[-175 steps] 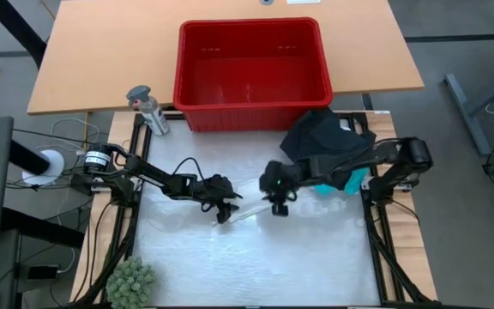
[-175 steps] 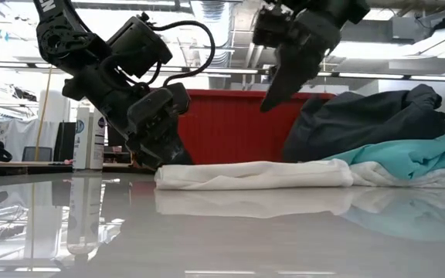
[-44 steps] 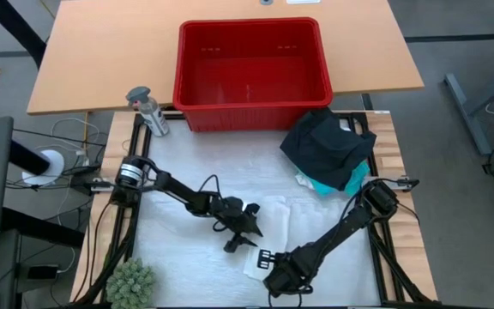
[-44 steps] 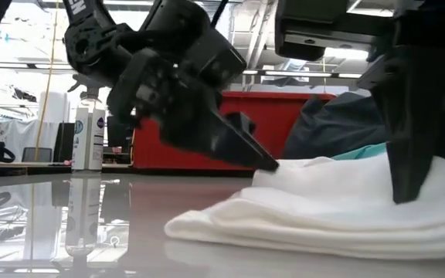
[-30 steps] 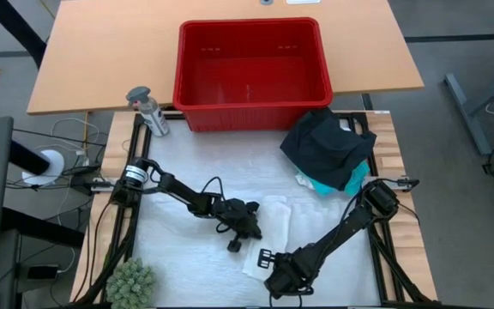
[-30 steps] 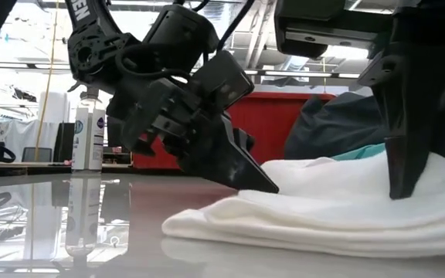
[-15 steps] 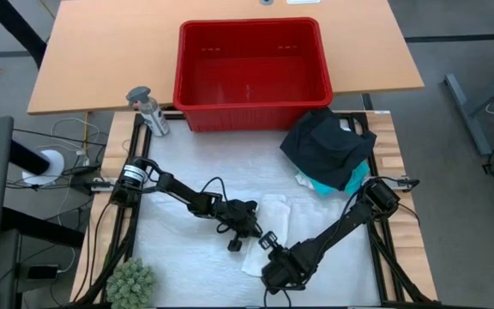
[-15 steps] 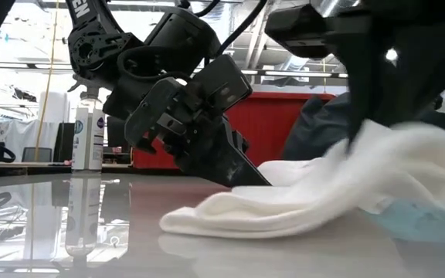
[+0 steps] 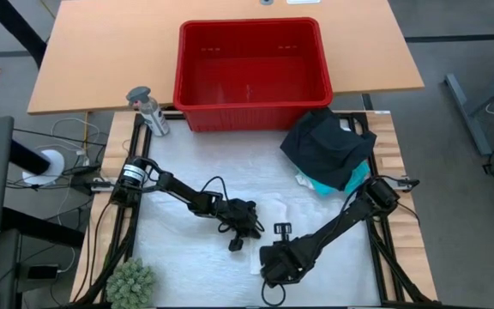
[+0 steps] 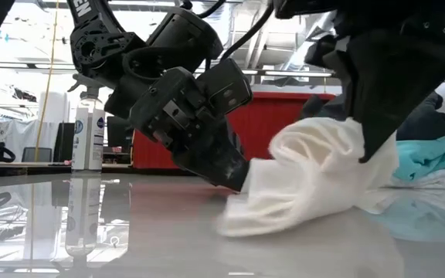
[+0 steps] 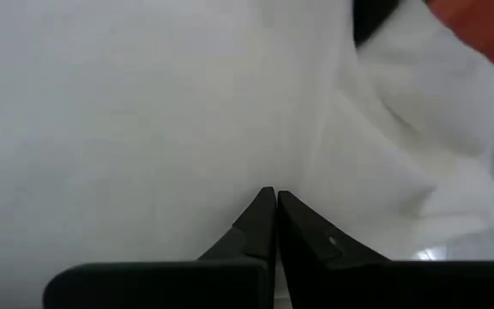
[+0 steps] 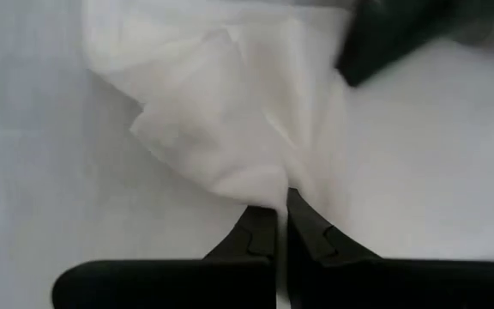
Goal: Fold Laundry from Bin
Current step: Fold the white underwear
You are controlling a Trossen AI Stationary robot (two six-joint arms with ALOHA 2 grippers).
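A white garment point(image 9: 278, 213) lies on the white table between my two grippers, bunched and partly raised point(image 10: 315, 181). My left gripper point(image 9: 252, 230) is shut, its tips down on the garment's left part point(image 10: 242, 184). My right gripper point(image 9: 274, 252) stands over the garment's near part, pointing steeply down and shut on the cloth. A pile of black clothing point(image 9: 327, 144) over a turquoise shirt point(image 9: 352, 180) rests on the table's far right. The red bin point(image 9: 251, 60) stands beyond the far edge on a wooden table. My left gripper presses its shut fingertips point(image 11: 274, 204) down on the garment's left part point(image 11: 230, 146), slanting down from the table's left. That part stays on the table. My right gripper pinches a gathered fold of the garment's near part point(image 12: 260, 176) between its two fingers, from above. The fold is lifted off the table point(image 10: 334, 139), and the cloth hangs slack below it onto the table.
A spray bottle point(image 9: 147, 107) stands at the table's far left corner, and a green spiky ball point(image 9: 132, 281) sits at the near left. Bare white table lies to the near left of the garment.
My right gripper has rolled about its own axis and come down toward the near edge, shutting on the garment's near part. That part has gone from flat to lifted and bunched toward my left gripper. The part under my left gripper has stayed on the table.
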